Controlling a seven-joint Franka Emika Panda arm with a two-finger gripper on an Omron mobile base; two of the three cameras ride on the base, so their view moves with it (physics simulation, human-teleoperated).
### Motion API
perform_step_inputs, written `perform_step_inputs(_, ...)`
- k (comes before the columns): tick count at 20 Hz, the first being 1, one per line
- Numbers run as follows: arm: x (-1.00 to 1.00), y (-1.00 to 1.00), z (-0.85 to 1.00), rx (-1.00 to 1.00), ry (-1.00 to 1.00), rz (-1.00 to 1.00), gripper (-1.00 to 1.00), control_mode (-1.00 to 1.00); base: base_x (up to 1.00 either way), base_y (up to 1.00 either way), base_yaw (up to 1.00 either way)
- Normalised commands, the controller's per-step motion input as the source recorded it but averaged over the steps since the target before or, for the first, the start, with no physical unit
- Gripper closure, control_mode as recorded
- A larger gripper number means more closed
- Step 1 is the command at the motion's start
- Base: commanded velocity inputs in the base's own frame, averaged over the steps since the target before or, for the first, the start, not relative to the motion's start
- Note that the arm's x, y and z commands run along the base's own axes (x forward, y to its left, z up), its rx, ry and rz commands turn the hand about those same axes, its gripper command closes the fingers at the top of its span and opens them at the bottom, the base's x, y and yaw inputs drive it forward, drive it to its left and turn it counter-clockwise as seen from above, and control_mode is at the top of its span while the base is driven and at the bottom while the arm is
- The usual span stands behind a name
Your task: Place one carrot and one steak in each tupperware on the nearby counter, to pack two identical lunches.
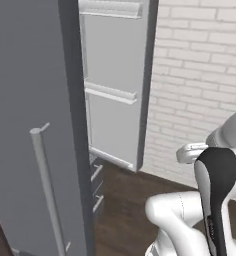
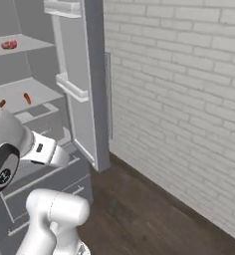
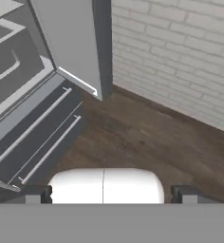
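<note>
On the fridge shelves, at about ten o'clock in the right base view, you can see the food: a steak [image 2: 9, 45] on the upper shelf and two carrots [image 2: 27, 98] [image 2: 2, 104] on the shelf [image 2: 37, 93] below it. At this size I would only call the red patch one steak; a second may lie against it, but I can't tell. The open fridge door [image 2: 84, 84] stands at twelve o'clock from the arm, edge-on beside the brick wall [image 2: 179, 94].

Your gripper [image 3: 110, 192] points down at the wood floor [image 3: 142, 137], near the drawer fronts [image 3: 38, 137] at nine o'clock in the hand view. Its fingers [image 3: 34, 193] stand wide apart with nothing between them, well away from any food.

From here, watch these risks:
- Swinging up toward the shelves could clip the door or a shelf lip, since the arm sits low and close to both.
- The carrots are slim and lie near each other, so a wide-open approach might nudge one aside or catch both.
- A flat steak on a flat shelf probably gives the fingers little edge to bite.
</note>
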Motion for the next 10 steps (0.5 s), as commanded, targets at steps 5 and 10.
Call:
perform_step_inputs(5,0.0,0.0,0.0,0.0,0.0,0.0,-1.0,1.0,0.99,-0.03,0.43)
perform_step_inputs(10,0.0,0.0,0.0,0.0,0.0,0.0,-1.0,1.0,0.94,0.0,0.8)
